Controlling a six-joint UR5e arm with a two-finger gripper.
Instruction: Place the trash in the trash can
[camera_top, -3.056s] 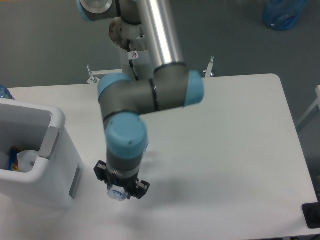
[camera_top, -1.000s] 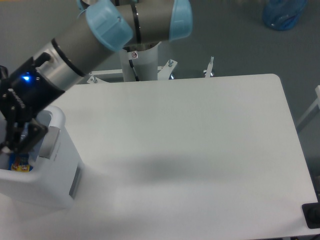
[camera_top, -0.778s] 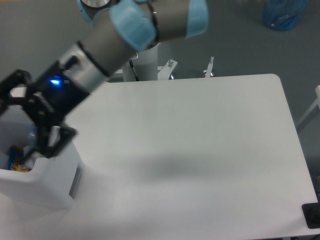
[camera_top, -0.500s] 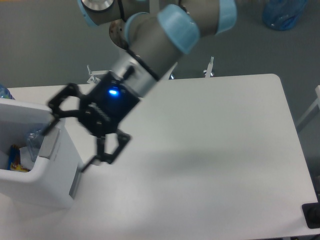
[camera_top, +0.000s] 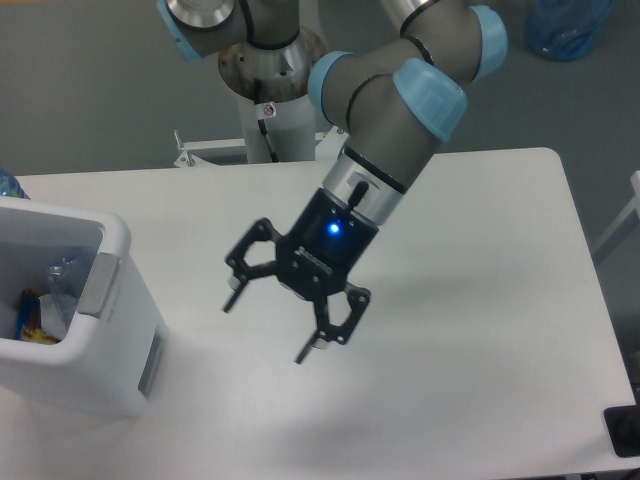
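Inside the white trash can (camera_top: 120, 300) at the left edge of the table (camera_top: 480, 300), I can make out the clear plastic water bottle (camera_top: 58, 285), lying tilted against the inner wall just behind the grey handle plate (camera_top: 95, 285). It reads as a pale, see-through shape with faint ridges; its cap end is too blurred for me to pick out. Below it, low in the bin, sits a small bright item in yellow, red and blue (camera_top: 30, 322), and some whitish material lies beside that, which I cannot identify with any confidence. The bin itself is boxy with a thick rounded rim, and a second grey plate shows lower on its outer side. My gripper (camera_top: 266, 329) hangs above the middle of the table, well apart from the bin, with its two black fingers spread wide and nothing between them; a blue light glows on its body. A blue plastic bag (camera_top: 567, 27) rests on the floor past the table's far right corner.
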